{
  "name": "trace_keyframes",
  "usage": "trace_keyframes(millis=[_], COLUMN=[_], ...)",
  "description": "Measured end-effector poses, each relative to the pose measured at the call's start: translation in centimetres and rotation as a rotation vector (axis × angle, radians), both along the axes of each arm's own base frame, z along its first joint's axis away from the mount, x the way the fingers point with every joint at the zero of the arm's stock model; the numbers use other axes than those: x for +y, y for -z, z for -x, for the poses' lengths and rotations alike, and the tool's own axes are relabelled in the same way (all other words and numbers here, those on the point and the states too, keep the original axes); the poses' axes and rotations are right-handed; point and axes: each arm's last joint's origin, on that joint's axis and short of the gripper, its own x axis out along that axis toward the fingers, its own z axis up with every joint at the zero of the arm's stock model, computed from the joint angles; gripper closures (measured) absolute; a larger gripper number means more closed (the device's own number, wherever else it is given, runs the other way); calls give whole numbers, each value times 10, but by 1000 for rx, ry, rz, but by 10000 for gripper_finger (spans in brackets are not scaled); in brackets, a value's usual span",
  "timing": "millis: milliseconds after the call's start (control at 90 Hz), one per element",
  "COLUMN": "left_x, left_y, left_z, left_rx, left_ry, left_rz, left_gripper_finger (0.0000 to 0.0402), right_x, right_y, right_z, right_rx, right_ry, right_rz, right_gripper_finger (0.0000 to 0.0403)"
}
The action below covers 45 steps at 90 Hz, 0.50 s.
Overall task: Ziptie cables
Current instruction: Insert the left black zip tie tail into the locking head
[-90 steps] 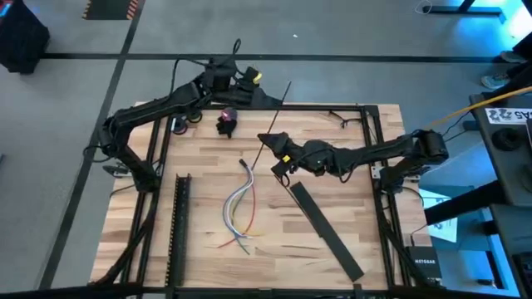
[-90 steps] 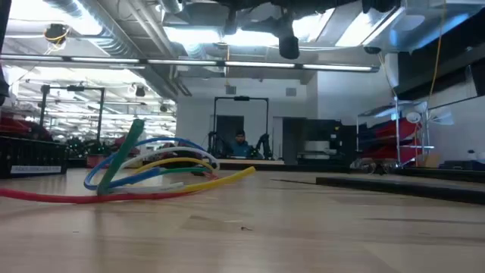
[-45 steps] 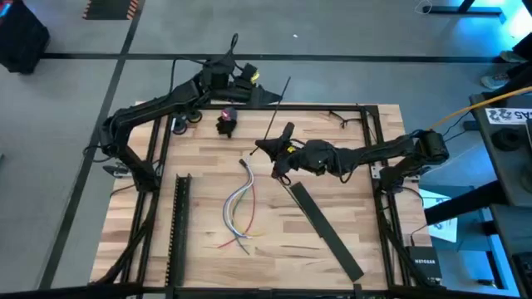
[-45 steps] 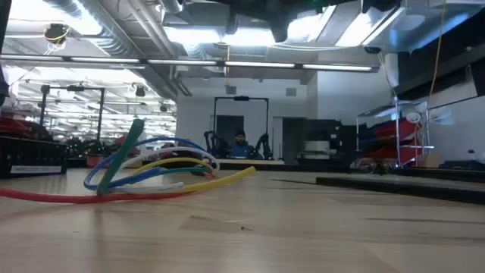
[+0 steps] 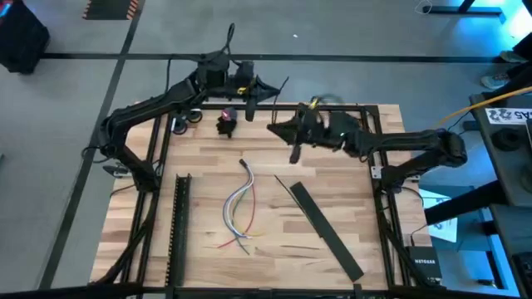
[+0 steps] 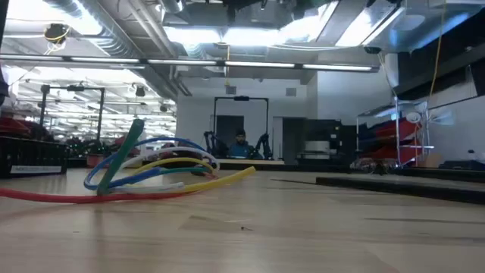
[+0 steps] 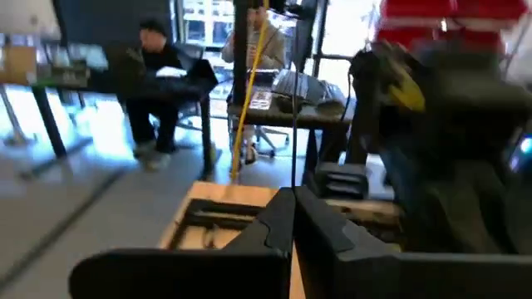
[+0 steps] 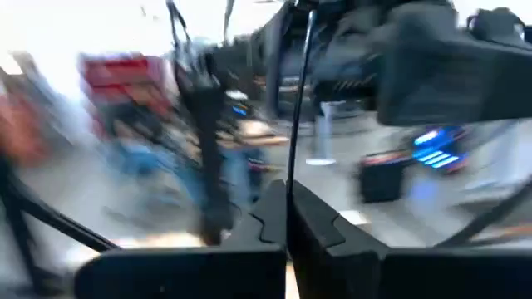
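Lying loose near the middle of the wooden desk [image 5: 199, 249], the cables [image 5: 239, 208] form a small curved bundle of white, grey, blue and reddish strands, touched by neither arm. In the low view the same bundle [image 6: 151, 171] shows as coloured loops resting on the wood.

The left pincer [image 5: 264, 90] is raised over the far edge of the desk, its fingers [image 7: 320, 224] pressed together on a thin dark zip-tie strip [image 7: 293, 124] that stands up between them. The right pincer [image 5: 277, 129] is close by, just inside that far edge, well apart from the cables — its fingers [image 8: 312, 220] likewise closed on a thin dark strip [image 8: 301, 91] rising from between them; whether both hold the same strip cannot be told.

A long flat black bar [image 5: 326, 231] lies slantwise on the desk to the right of the cables, and a black perforated rail [image 5: 178, 224] lies along the left side. A small dark and pink object [image 5: 226, 121] sits near the far left corner. A seated person [image 7: 158, 71] shows in the room beyond.
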Motion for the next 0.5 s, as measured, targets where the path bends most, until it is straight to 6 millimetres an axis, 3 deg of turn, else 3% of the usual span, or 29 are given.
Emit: trace_keyframes(millis=[256, 500], left_x=[-20, -45], left_y=[-15, -12], left_z=[10, 0], left_rx=[18, 51], left_ry=[-3, 57], left_rz=[-337, -484], left_gripper_finger=[401, 401], right_x=[-2, 1], right_y=[-25, -26], right_z=[26, 27], right_rx=[-96, -92], right_ry=[-163, -230], right_rz=[-266, -394], right_gripper_finger=[403, 403])
